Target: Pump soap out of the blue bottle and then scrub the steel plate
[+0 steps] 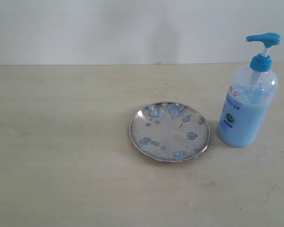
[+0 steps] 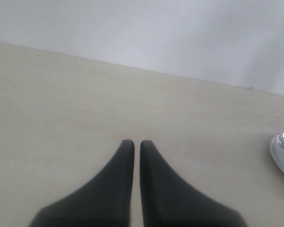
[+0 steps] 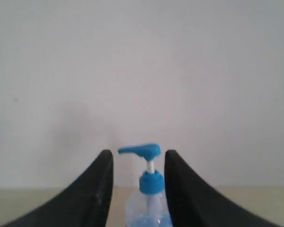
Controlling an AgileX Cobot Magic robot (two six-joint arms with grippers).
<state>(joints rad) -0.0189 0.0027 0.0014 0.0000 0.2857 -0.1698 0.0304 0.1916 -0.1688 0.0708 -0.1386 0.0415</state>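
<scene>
I have the pale table [image 1: 61, 165] filling most of the exterior frame. The steel plate [image 1: 173, 137] lies just right of centre, and the blue bottle [image 1: 246, 113] stands upright at the right edge, close beside the plate but apart from it. Soap [image 1: 175, 109] already dots the plate in small blobs. My right gripper [image 3: 138, 152] has its fingers apart, framing the pump head [image 1: 264, 39] from a distance. My left gripper [image 2: 137, 144] has its fingers nearly together, holding nothing. I judge pumping is still the step in hand. Next, I need to bring the right gripper to the side of the bottle's body and grip it.
</scene>
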